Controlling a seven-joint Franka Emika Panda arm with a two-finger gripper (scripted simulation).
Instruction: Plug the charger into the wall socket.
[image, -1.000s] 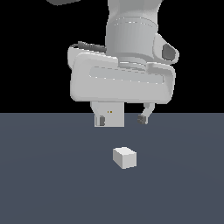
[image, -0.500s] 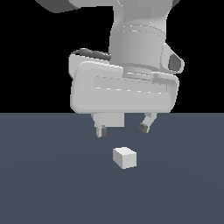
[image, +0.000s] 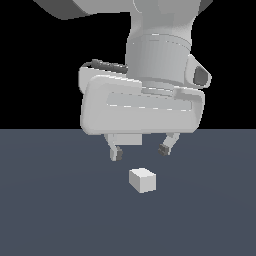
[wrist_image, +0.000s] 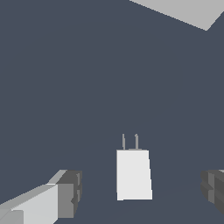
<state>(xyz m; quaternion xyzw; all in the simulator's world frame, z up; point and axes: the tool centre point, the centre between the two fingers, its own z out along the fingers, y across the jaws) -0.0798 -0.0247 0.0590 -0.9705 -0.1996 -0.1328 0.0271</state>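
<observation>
The charger (image: 142, 180) is a small off-white block lying on the dark grey floor; the wrist view shows the charger (wrist_image: 133, 174) with two thin prongs sticking out of one end. My gripper (image: 140, 151) hangs open just above and slightly behind it, holding nothing. Its dark-padded fingertips (wrist_image: 70, 192) stand on either side of the block without touching it. A pale grey slab at the edge of the wrist view may be the wall socket (wrist_image: 183, 11); its face with the dots does not show. In the exterior view the socket is partly hidden behind the arm.
The dark grey floor (image: 50, 210) spreads flat in all directions. The bulky white hand body (image: 142, 107) fills the upper middle of the exterior view against a black background.
The hand has come nearer to the camera and a little lower, so it looms larger over the charger. The small plate seen behind the fingers a second ago is still partly in view. The charger has not moved.
</observation>
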